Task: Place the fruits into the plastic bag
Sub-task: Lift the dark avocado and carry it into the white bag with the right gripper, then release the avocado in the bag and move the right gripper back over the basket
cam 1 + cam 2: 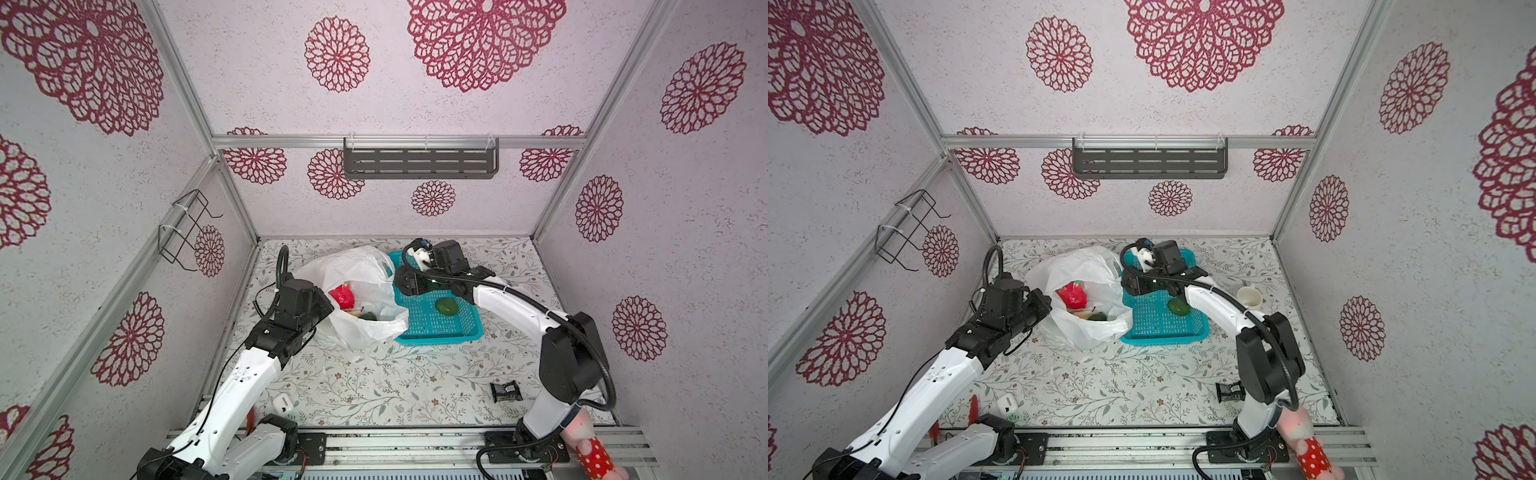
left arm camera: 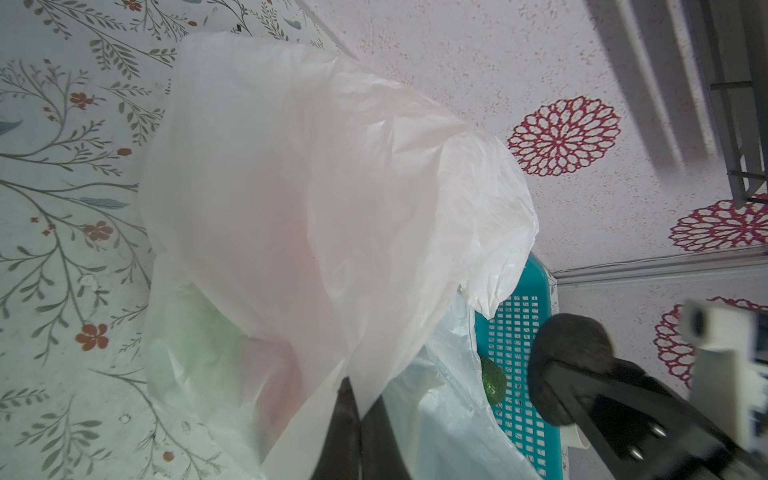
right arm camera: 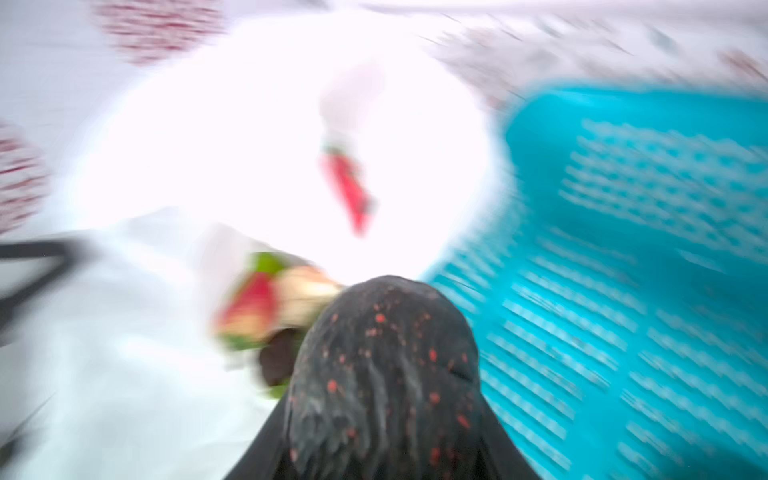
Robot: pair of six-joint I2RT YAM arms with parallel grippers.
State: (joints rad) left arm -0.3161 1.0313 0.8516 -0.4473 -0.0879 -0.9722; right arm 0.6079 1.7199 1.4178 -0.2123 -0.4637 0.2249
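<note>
In both top views the plastic bag [image 1: 357, 266] [image 1: 1084, 262] slumps on the counter [image 1: 374, 382] against the teal basket [image 1: 436, 338], mouth up. The dragon fruit [image 1: 341, 296] is inside the bag, and a green fruit [image 1: 446, 307] lies in the basket. My left jaws are hidden under their own wrist there.

The left wrist view fills that gap. My left jaws are pinched together on the bag's rim, I judge to hold the mouth open. My right jaws are clamped on a dark avocado [image 2: 569, 357] near the basket.

The right wrist view is blurred. It shows the avocado close to the bag mouth, with a red-yellow fruit [image 3: 253, 307] already inside.
</note>
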